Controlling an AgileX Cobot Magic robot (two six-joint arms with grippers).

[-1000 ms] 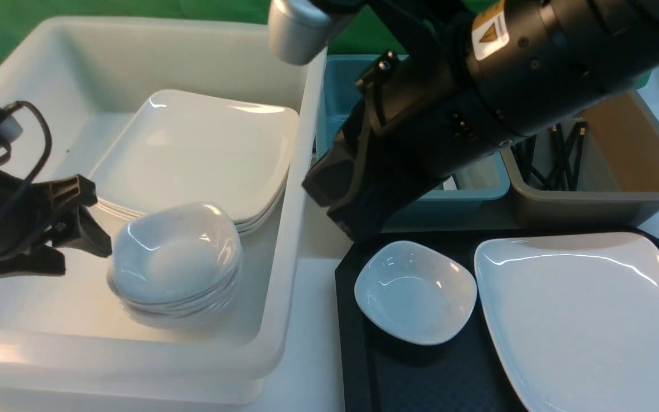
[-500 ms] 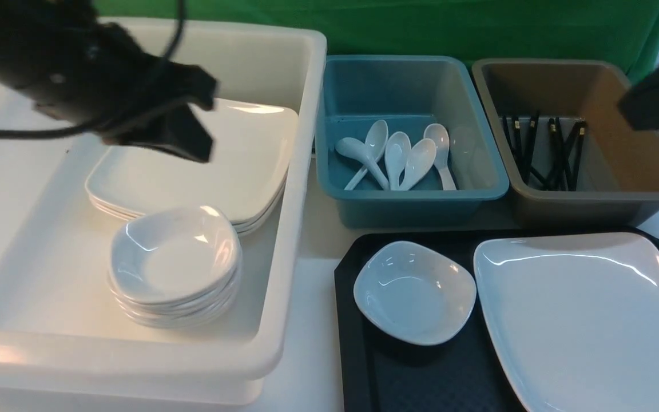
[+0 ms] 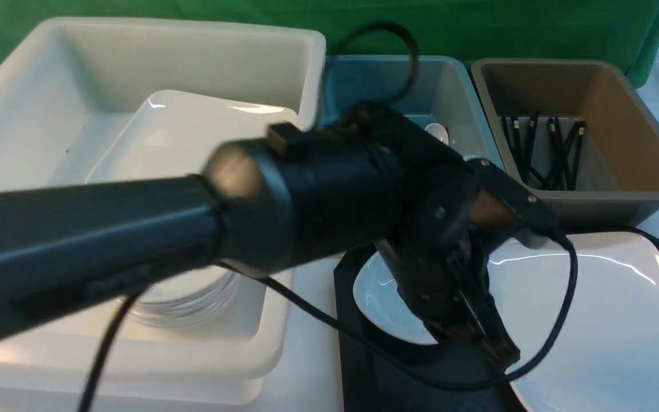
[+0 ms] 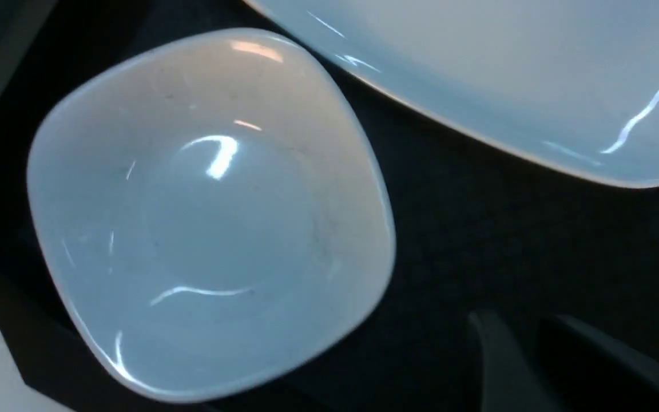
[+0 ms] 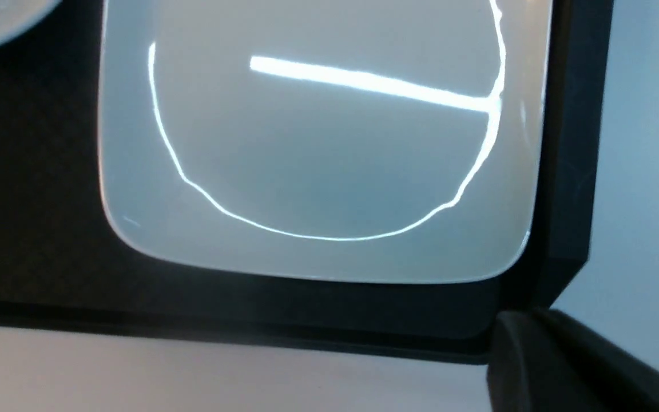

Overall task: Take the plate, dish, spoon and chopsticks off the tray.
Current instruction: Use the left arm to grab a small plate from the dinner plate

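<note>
Tray (image 3: 358, 366) sits on the white surface (image 3: 312, 343) with the small dish (image 4: 209, 217) at its left end and the big square plate (image 3: 592, 320) just beside it on the right, not touching. Left arm (image 3: 106, 229) reaches across, with the left fingers (image 4: 495, 366) over bare tray right by the dish, gripping nothing, and I can't tell if they're fully closed. Right fingers (image 5: 558, 366) only peek in near a tray corner, shut. Chopsticks (image 3: 541, 151) lie in the brown tub (image 3: 638, 137) behind

White table (image 3: 312, 377), 1 white tub (image 3: 152, 54) at left, teal tub (image 3: 449, 86), brown tub (image 3: 621, 114), black tray (image 3: 375, 395) nearest the robot
</note>
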